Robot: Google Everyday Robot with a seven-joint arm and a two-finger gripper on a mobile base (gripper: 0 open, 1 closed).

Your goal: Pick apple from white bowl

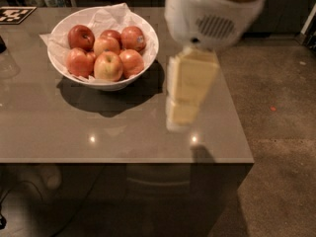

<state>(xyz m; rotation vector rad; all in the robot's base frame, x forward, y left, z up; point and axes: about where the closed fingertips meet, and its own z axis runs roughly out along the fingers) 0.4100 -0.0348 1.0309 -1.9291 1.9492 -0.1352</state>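
Observation:
The white bowl (114,84) stands on the table at the back left, lined with crumpled white paper. It holds several apples. An orange-red apple (108,65) with yellowish streaks lies at the front middle of the bowl, touching its neighbours. A dark red apple (80,36) lies at the back left, and a red apple with a small sticker (133,37) at the back right. My gripper (183,113), with cream-coloured fingers under a white wrist housing (212,14), hangs over the table just right of the bowl. It holds nothing.
The grey-brown table (74,127) has its front edge below and its right edge near the gripper. A black-and-white marker tag (12,14) lies at the table's far left corner. Bare speckled floor (281,132) lies to the right.

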